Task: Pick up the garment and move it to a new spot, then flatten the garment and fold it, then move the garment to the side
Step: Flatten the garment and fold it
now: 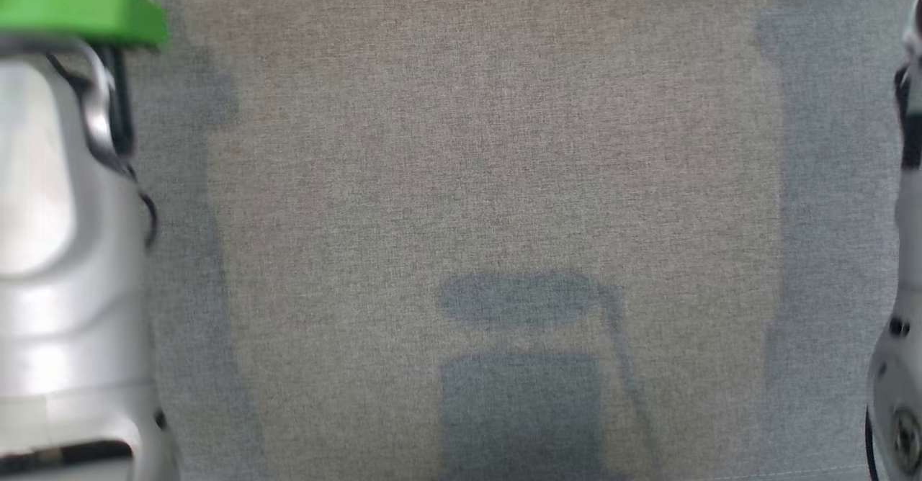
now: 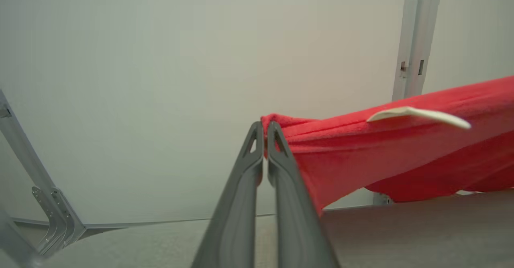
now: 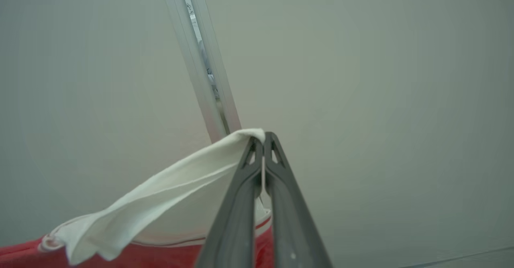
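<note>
The garment (image 2: 401, 151) is red cloth with a white part. In the left wrist view it stretches rightward off the fingertips and hangs above the grey table (image 2: 401, 236). My left gripper (image 2: 265, 128) is shut on a red corner of it. In the right wrist view my right gripper (image 3: 263, 139) is shut on the garment's white part (image 3: 180, 187), and red cloth (image 3: 24, 256) shows along the bottom left. The head view shows my pale left forearm (image 1: 65, 250) at the left edge and my right arm (image 1: 900, 366) at the right edge.
Grey woven table cloth (image 1: 490, 142) spreads across the head view, with the robot's shadow (image 1: 522, 366) low in the middle. A green piece (image 1: 79, 2) sits at the top left. Pale walls and metal frame posts (image 2: 413, 39) stand behind the table; another post (image 3: 204, 71) rises beyond the right gripper.
</note>
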{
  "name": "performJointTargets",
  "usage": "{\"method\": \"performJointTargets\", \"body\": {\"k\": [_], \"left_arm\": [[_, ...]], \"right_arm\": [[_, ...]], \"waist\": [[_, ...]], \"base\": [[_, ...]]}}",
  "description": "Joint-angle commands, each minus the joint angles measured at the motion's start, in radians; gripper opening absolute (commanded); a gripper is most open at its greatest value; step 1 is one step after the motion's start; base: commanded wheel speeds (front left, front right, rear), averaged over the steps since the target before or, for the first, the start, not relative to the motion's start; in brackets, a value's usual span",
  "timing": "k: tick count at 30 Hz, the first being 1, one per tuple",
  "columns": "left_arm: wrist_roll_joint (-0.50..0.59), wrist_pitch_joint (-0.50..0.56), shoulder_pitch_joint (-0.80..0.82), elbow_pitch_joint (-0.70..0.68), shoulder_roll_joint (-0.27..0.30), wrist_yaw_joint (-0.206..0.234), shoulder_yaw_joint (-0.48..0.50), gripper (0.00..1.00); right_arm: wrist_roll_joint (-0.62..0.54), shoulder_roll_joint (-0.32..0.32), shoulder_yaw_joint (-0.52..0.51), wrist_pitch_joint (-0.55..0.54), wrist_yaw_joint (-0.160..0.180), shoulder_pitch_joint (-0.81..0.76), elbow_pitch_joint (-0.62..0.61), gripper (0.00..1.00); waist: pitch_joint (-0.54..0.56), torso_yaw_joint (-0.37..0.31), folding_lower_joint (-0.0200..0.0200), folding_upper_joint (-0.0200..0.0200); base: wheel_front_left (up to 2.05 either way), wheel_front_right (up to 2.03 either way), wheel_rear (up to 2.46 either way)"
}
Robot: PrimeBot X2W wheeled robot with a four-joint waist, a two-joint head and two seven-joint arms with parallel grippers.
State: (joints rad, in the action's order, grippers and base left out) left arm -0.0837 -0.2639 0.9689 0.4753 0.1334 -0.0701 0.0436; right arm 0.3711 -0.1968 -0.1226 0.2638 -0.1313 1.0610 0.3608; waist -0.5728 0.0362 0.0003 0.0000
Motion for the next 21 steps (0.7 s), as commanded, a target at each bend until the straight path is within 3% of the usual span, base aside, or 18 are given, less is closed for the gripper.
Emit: {"method": "performJointTargets", "body": {"k": [1,5,9,21], "left_arm": [[-0.014,0.0,-0.06,-0.005,-0.011,0.01,0.016,0.0],[-0.012,0.0,-0.228,0.002,-0.053,0.004,0.025,0.0],[-0.031,0.0,-0.356,-0.003,-0.069,0.024,0.062,0.0],[-0.081,0.0,-0.619,-0.007,-0.078,0.031,0.092,0.0]], "right_arm": [[0.018,-0.008,-0.012,0.001,0.001,-0.065,-0.023,0.0],[0.076,0.019,-0.032,0.001,0.001,-0.257,-0.064,0.0],[0.123,0.049,-0.023,0.001,0.001,-0.422,-0.067,0.0],[0.192,0.096,0.022,0.002,0.002,-0.715,-0.043,0.0]], "waist": [[0.003,0.0,-0.0003,0.0],[0.027,-0.003,-0.0003,0.0],[0.069,-0.019,-0.0003,0.0],[0.267,-0.056,-0.0003,0.0]], "base": [[0.0,0.0,0.0],[0.0,0.0,0.0],[0.0,0.0,0.0],[0.0,0.0,0.0]]}}
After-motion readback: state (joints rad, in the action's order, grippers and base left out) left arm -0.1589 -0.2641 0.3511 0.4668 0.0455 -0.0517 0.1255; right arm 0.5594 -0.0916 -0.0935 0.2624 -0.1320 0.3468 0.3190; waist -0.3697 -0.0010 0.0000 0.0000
